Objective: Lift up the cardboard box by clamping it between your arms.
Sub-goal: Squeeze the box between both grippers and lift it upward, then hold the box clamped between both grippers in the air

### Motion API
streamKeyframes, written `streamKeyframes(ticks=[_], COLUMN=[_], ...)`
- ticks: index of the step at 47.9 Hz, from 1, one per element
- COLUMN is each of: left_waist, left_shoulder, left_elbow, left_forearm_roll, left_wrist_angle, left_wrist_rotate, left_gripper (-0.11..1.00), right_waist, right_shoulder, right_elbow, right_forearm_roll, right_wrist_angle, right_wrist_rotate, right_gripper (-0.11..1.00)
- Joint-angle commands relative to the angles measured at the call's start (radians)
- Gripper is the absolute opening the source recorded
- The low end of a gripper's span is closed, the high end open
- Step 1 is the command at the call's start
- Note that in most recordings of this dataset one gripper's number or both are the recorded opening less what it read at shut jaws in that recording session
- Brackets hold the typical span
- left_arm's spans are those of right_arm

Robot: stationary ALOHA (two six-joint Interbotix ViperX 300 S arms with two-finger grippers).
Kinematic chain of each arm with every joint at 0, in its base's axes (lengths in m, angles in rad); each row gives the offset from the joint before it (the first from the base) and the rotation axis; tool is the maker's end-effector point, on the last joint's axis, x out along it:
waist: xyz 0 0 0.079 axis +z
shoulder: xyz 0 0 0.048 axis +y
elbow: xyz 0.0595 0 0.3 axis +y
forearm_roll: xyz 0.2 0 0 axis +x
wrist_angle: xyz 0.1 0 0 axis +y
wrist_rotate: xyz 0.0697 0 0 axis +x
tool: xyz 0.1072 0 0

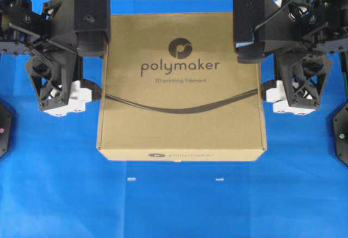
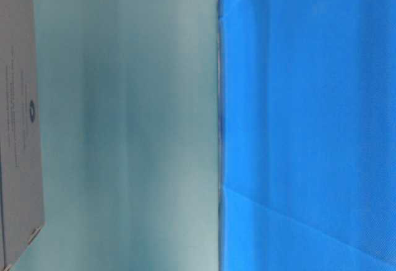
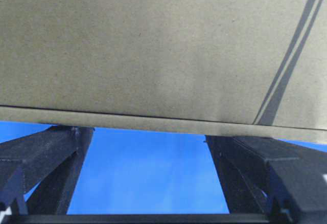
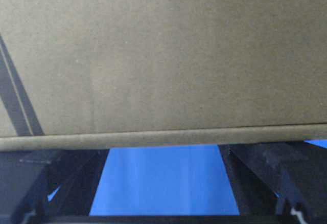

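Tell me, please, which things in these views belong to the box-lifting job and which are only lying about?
Belong to the job:
- cardboard box
- left pincer, at the box's left edge, fingers apart
- right pincer, at its right edge, fingers apart

Just lying about:
- blue cloth
- two small white marks in front of the box
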Motion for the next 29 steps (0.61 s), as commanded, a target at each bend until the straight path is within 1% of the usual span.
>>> streamKeyframes(ticks=[1, 9, 15, 19, 29], left_waist=[0.005, 0.005, 0.003, 0.003, 0.003], left_shoulder=[0.014, 0.015, 0.017, 0.020, 0.023], left_elbow=[-0.092, -0.097, -0.078, -0.040, 0.091], left_forearm_roll=[-0.005, -0.005, -0.005, -0.005, -0.005], left_wrist_angle=[-0.054, -0.058, -0.064, -0.092, -0.225], left_wrist_rotate=[-0.025, -0.026, -0.029, -0.031, -0.046], left_gripper=[0.86, 0.86, 0.86, 0.86, 0.86], right_waist=[-0.009, -0.009, -0.009, -0.009, -0.009], right_shoulder=[0.023, 0.023, 0.026, 0.023, 0.014], right_elbow=[-0.043, -0.038, -0.002, 0.025, 0.112], right_forearm_roll=[0.005, 0.005, 0.005, 0.005, 0.005], right_wrist_angle=[-0.046, -0.048, -0.060, -0.095, -0.192], right_wrist_rotate=[0.028, 0.029, 0.028, 0.026, 0.026], right_gripper=[0.98, 0.98, 0.98, 0.98, 0.98])
